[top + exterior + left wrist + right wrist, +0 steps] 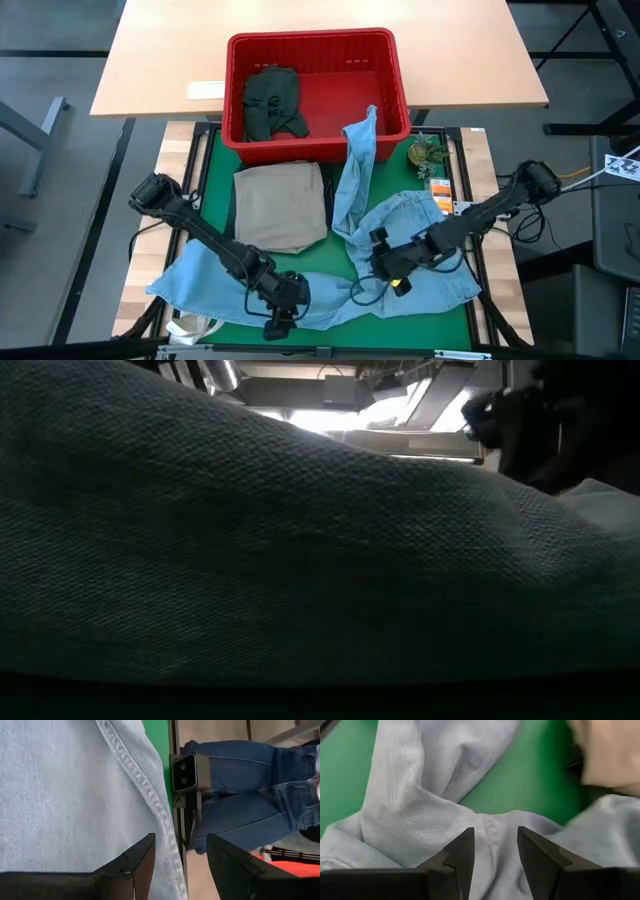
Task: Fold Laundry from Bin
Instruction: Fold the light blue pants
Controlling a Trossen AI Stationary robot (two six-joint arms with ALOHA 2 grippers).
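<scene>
Pale blue denim: the light blue jeans [400,250] lie spread across the green mat [345,330] at the near end of the table, one leg trailing up over the rim of the red bin [312,45] and still hanging inside it. We judge this garment to be the one now being laid out for folding, only partly drawn from the bin.

Khaki trousers [281,205]: a squared, folded stack on the mat just in front of the bin, left of the denim leg; we take this as finished work set aside.

Dark green piece [272,100]: crumpled inside the bin at its left, not yet handled.

Left gripper [180,865]: at the near edge of the jeans, jaws parted, straddling the stitched hem with nothing clamped; placed, we judge, to take that edge.

Right gripper [493,852]: low over a bunched fold near the middle of the jeans, jaws parted, holding nothing.

Beyond the table edge, a person's legs in dark jeans [250,795] stand by a small mounted camera [190,772].
</scene>
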